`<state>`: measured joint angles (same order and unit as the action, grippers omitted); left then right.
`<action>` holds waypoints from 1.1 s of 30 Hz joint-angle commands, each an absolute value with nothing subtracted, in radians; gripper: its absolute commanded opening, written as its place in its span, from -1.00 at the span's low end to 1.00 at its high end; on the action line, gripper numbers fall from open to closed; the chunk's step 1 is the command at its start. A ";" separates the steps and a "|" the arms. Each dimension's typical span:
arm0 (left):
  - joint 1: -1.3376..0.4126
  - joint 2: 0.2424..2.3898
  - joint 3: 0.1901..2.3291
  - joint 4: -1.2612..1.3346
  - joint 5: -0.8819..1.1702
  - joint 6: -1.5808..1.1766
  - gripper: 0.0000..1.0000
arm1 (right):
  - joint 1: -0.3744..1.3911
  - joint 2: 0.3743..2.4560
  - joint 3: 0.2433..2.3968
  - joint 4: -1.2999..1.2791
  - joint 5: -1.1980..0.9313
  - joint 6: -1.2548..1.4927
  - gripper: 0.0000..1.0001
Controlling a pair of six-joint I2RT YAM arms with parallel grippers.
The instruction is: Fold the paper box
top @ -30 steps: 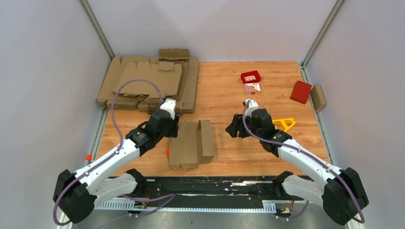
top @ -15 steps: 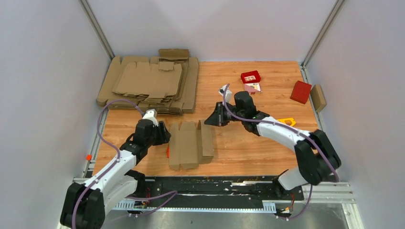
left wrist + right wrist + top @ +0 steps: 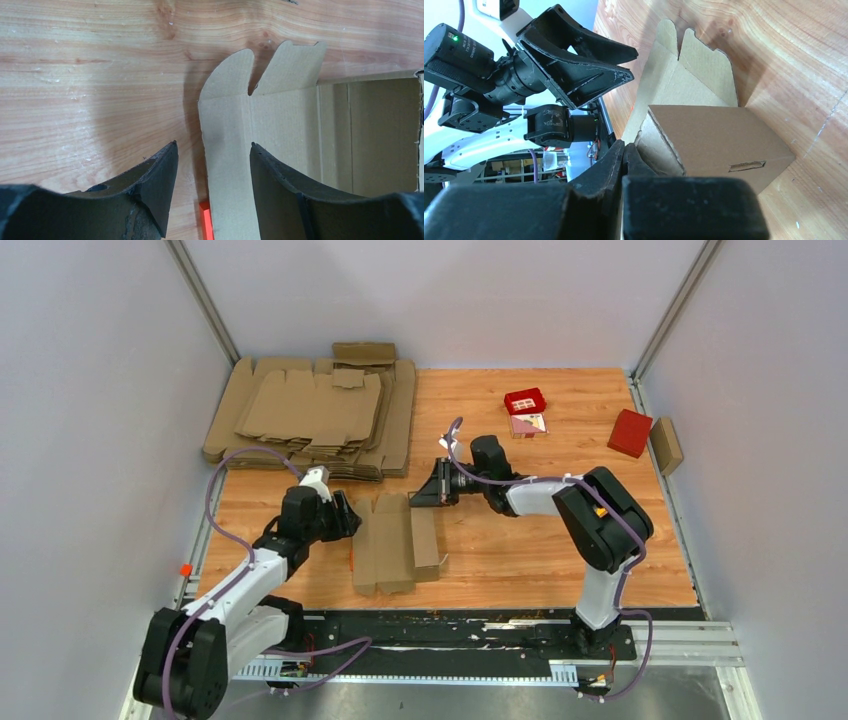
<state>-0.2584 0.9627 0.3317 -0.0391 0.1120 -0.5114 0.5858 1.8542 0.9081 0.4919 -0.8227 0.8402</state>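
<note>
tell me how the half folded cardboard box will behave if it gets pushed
Likely light: the paper box is thin cardboard, so it would probably slide on the smooth wooden table. Probably floppy at its creases: the raised side may fold over rather than push the whole piece.

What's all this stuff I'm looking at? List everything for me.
paper box: one, brown, part-folded, table centre
cardboard blanks: one pile, brown, far left
open red box: one, far, right of centre
pink card: one, beside it
plain red box: one, far right
small cardboard box: one, brown, right wall
orange piece: one, left of paper box
table: one, wooden
left gripper: one, black, open, box's left edge
right gripper: one, black, fingers together, box's far right corner
</note>
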 commanded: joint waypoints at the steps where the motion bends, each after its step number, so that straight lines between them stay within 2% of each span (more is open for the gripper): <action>1: -0.244 0.975 0.327 0.030 0.155 -0.505 0.25 | 0.581 1.838 0.912 0.568 -0.841 0.873 -1.00; 5: -0.244 0.983 0.328 0.031 0.162 -0.505 0.27 | 0.581 1.770 0.943 0.470 -0.846 0.823 -0.98; 8: -0.244 0.986 0.329 0.027 0.166 -0.504 0.29 | 0.580 1.704 0.977 0.352 -0.838 0.747 -0.83; 12: -0.244 0.986 0.332 0.006 0.176 -0.512 0.27 | 0.579 1.619 1.000 0.176 -0.773 0.617 -0.48; 17: -0.244 0.976 0.341 -0.087 0.195 -0.553 0.29 | 0.581 1.556 1.007 -0.006 -0.712 0.461 -0.16; 20: -0.244 0.947 0.322 -0.094 0.142 -0.565 0.38 | 0.585 1.529 0.997 -0.092 -0.666 0.393 0.20; 22: -0.244 0.945 0.309 -0.057 0.141 -0.569 0.38 | 0.585 1.504 0.971 -0.110 -0.640 0.370 0.34; 30: -0.244 1.084 0.330 0.108 0.343 -0.589 0.35 | 0.585 1.380 0.900 -0.195 -0.543 0.305 0.40; 32: -0.244 1.124 0.339 0.129 0.376 -0.590 0.25 | 0.585 1.340 0.882 -0.220 -0.514 0.287 0.40; 33: -0.245 1.138 0.342 0.141 0.391 -0.595 0.13 | 0.585 1.318 0.872 -0.228 -0.499 0.281 0.40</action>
